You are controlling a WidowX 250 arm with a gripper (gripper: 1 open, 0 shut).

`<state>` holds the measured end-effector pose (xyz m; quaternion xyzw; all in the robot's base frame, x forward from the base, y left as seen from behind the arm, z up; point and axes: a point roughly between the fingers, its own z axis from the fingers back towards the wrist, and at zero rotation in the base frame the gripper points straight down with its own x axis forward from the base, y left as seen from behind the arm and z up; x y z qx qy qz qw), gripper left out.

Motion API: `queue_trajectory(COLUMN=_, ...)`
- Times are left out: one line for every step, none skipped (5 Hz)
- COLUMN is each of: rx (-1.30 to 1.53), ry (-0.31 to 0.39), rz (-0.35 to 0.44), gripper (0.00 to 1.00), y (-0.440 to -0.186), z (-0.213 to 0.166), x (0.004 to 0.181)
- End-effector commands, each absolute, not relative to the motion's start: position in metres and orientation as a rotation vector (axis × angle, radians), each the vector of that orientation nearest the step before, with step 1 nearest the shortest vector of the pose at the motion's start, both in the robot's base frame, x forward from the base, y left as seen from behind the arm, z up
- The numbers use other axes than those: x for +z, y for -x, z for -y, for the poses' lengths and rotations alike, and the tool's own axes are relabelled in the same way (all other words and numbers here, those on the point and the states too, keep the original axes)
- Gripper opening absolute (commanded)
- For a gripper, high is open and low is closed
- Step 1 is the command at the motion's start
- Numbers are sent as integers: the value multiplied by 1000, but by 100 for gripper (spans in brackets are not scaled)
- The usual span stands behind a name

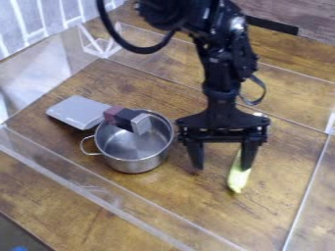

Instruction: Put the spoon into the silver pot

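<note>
Single view of a wooden table (78, 201) crossed by clear plastic barrier walls. The black robot arm (222, 59) reaches down from the far side, its gripper (222, 162) pointing straight down over the right half of the table. The jaws stand wide apart, with nothing held between them; the left finger (198, 155) comes down just beside the pot's right side, and the right finger (249, 152) stands over the spoon. The spoon (238, 178) lies flat on the table at the near right; only the lower end of its pale-yellow handle shows below the right finger, and the bowl end is hidden behind the gripper. Whether the finger touches the handle cannot be told. The silver pot (131, 145) sits upright left of the gripper, near the table's centre, with one small loop handle visible on its near-left rim. A small reddish and grey object (128, 120) rests at the pot's far rim. A flat grey slab (78, 112) lies on the table just left of and beyond the pot.
</note>
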<state>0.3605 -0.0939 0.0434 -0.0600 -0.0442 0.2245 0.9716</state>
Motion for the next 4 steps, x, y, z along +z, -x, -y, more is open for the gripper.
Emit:
queue_trajectory(rx=459, ry=137, rz=142, gripper=100, y=-378, z=103, x=73)
queue_trajectory(rx=459, ry=128, rz=138, gripper=100, y=-378, z=102, x=61)
queue_trajectory(rx=456, ry=123, rz=137, gripper=100, y=-379, z=102, x=51)
queue_trajectory(rx=439, ry=118, rz=133, gripper=0, y=-379, z=95, x=50)
